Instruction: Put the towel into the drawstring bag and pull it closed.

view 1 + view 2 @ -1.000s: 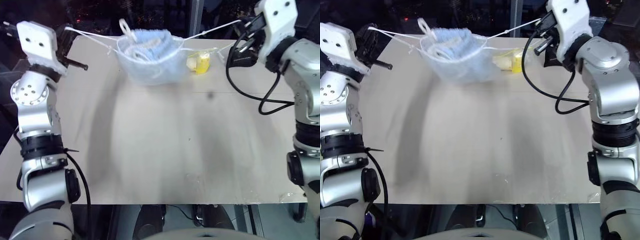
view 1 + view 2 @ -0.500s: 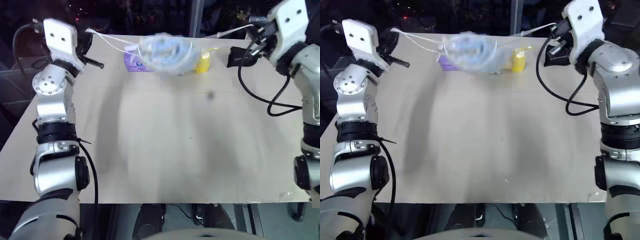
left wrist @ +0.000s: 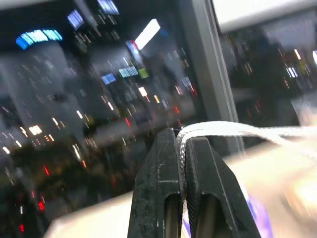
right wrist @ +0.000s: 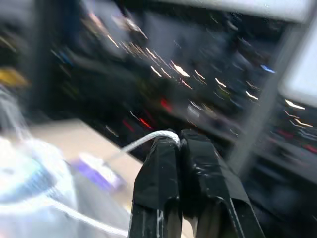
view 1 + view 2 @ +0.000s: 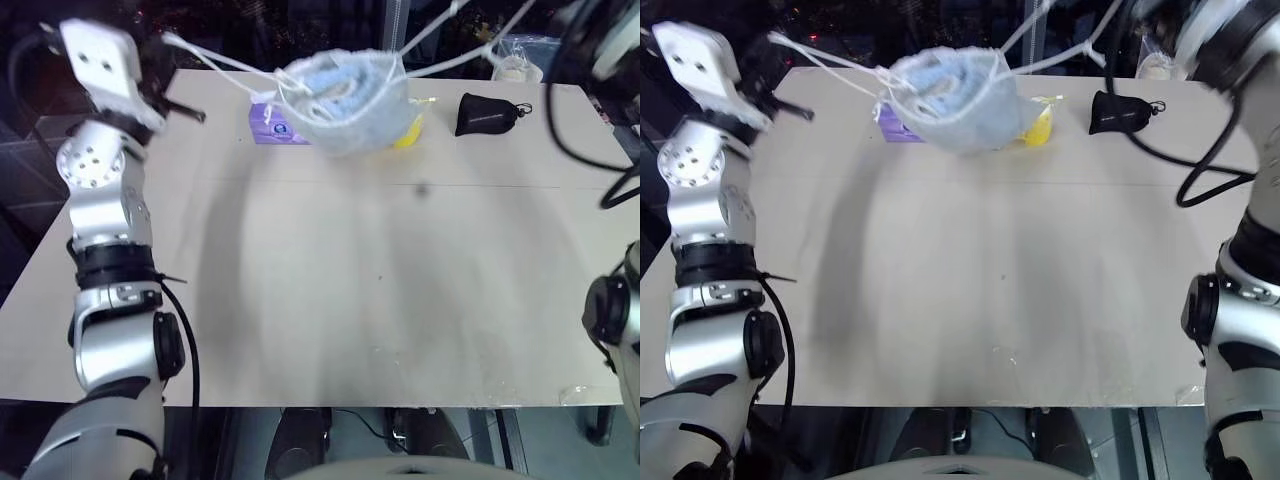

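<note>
Beige tabletop [image 5: 330, 290] under a dark window of city lights, seen from the left eye: drawstring bag [image 5: 352, 112] hanging between the two arms, raised off the surface near the far edge, with the towel [image 5: 335, 82] bulging pale blue inside it. From the left gripper [image 5: 158, 62] lies off toward the middle of the table and slightly lower — white cord [image 5: 220, 62] running taut from those fingers to the bag's mouth. From the right side, cords climbing steeply up and away to the top edge of the view. Behind the bag, a purple tissue pack [image 5: 268, 122], something yellow, and a small black pouch [image 5: 484, 113] resting on the table. Right eye view: same layout, bag's long axis slung roughly across between the arms, mouth puckered but not fully cinched by the look of it. Left wrist view: fingers [image 3: 158, 178] pressed together with the cord [image 3: 228, 130] pinched between them, leading off sideways toward the bag. Right wrist view: right gripper [image 4: 180, 141] likewise clamped tight on a cord [image 4: 146, 141], which drops away to the pale bag and towel below and to one side. Judged from this — closing turns on pulling the two ends apart along the line between the arms, with the bag roughly midway and neither arm clearly nearer.
</note>
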{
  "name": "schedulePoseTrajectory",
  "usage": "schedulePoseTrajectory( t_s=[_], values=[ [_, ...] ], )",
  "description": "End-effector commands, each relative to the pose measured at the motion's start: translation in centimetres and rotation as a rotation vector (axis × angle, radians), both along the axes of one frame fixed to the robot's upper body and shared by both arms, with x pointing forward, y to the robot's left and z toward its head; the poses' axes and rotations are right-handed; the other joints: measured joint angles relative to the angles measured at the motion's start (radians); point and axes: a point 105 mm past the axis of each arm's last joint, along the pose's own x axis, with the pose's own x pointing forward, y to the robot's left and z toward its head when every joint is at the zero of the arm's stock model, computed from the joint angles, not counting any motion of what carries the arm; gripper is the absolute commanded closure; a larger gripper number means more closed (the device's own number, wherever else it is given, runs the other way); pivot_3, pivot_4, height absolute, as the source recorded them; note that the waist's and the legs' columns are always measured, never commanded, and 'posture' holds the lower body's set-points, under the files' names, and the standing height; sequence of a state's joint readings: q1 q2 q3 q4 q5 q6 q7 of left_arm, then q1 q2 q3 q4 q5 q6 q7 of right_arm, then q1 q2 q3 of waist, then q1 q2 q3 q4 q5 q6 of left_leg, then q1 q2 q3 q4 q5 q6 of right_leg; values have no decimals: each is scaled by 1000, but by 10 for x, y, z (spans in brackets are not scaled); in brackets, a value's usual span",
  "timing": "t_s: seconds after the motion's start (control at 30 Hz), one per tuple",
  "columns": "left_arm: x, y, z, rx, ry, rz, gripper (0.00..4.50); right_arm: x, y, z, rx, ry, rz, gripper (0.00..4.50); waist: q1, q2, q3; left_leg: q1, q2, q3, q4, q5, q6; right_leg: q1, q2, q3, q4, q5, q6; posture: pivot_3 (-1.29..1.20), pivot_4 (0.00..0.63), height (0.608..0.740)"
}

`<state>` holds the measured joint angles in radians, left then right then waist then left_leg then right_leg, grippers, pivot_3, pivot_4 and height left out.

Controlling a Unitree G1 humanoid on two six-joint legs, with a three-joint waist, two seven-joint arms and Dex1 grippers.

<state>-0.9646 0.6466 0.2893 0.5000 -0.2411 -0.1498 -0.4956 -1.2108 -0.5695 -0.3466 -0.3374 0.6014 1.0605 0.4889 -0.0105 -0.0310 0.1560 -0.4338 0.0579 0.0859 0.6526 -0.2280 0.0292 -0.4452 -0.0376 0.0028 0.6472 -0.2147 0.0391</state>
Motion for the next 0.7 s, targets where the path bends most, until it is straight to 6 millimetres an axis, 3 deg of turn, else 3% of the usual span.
schedulePoseTrajectory(
  t_s=[0.03, 0.1, 0.17, 0.2, 0.23, 0.27, 0.37, 0.4, 0.43, 0.47, 0.5, 0.6, 0.63, 0.67, 0.7],
  values=[
    [10, -8, -24, 59, 151, -44, 4459, 8, -14, -23, -41, 105, -37, 4500, 2, 0, -1, 2, 0, -1, 0, 0, 0, 3, 0, -1, -2, 0, 0, 0, 150, 740],
    [3, -15, -25, 15, 80, -75, 4459, 31, -24, -73, -124, 241, -114, 4500, 5, -2, -9, 3, 0, -1, 0, 0, 1, 7, -1, -4, -5, 0, 0, 0, 150, 740],
    [-1, -12, -17, 17, 28, -36, 4459, 33, -27, -83, -65, 285, -89, 4500, 2, -3, -6, 8, 0, 1, 1, -2, 4, 13, -4, -5, -6, -1, 0, 0, 150, 740],
    [1, -10, -19, 41, 44, -11, 4459, 35, -28, -84, -52, 291, -98, 4500, 0, -2, -4, 2, -1, 1, 3, -2, 5, 9, -5, -4, -5, 0, 0, 0, 150, 740],
    [15, -12, -47, 80, 206, -28, 4459, 45, -38, -101, -152, 300, -210, 4500, -1, -1, -3, -2, -2, 3, 5, -2, 6, 3, -5, -3, -3, 2, 2, 0, 150, 740],
    [13, -12, -48, 62, 196, -43, 4459, 43, -37, -103, -105, 315, -171, 4500, -2, 1, -2, -4, -2, 3, 6, -1, 6, 2, -5, -2, -2, 2, 2, 0, 150, 740],
    [-3, -12, -11, 82, 27, -32, 4459, 19, -30, -56, 93, 191, 13, 4500, -5, 2, -2, 2, -1, 3, 7, -1, 6, 6, -4, -2, 0, 3, 2, 0, 150, 740],
    [4, -8, -18, 93, 90, -20, 4459, 27, -40, -61, -3, 178, -116, 4500, -5, 3, -2, 2, -1, 3, 7, -1, 6, 6, -3, -2, 0, 3, 2, 0, 150, 740],
    [15, -9, -49, 154, 237, -28, 4459, 38, -49, -81, -98, 224, -197, 4500, 0, 2, -2, 1, -1, 3, 7, -1, 6, 5, -3, -2, 0, 3, 2, 0, 150, 740],
    [19, -9, -73, 222, 317, -16, 4459, 41, -51, -100, -145, 273, -200, 4500, 1, 0, -4, 2, -1, 1, 5, -1, 6, 6, -3, -4, -1, 3, 2, 0, 150, 740],
    [20, -8, -79, 206, 324, -15, 4459, 40, -49, -104, -134, 284, -165, 4500, 1, -1, -8, 3, -1, 1, 4, -2, 6, 7, -3, -5, -2, 2, 2, 0, 150, 740],
    [13, -11, -40, 135, 175, -10, 4459, 39, -48, -85, -114, 223, -197, 4500, -2, 1, -5, 7, -1, 3, 1, -2, 6, 11, -4, -3, -6, 2, 3, 0, 150, 740],
    [16, -11, -45, 146, 208, -16, 4459, 41, -51, -90, -167, 218, -231, 4500, -1, 1, -5, 1, -2, 3, 2, -2, 6, 6, -4, -3, -5, 2, 3, 0, 150, 740],
    [15, -10, -44, 167, 187, -4, 4459, 35, -46, -87, -124, 208, -157, 4500, 0, 1, -5, -1, -1, 3, 4, -1, 6, 4, -4, -3, -4, 2, 3, 0, 150, 740],
    [11, -6, -32, 128, 130, 2, 4459, 29, -47, -70, -3, 176, -91, 4500, 0, 1, -5, -1, -2, 2, 5, -1, 6, 4, -4, -3, -3, 2, 3, 0, 150, 740]
  ],
)
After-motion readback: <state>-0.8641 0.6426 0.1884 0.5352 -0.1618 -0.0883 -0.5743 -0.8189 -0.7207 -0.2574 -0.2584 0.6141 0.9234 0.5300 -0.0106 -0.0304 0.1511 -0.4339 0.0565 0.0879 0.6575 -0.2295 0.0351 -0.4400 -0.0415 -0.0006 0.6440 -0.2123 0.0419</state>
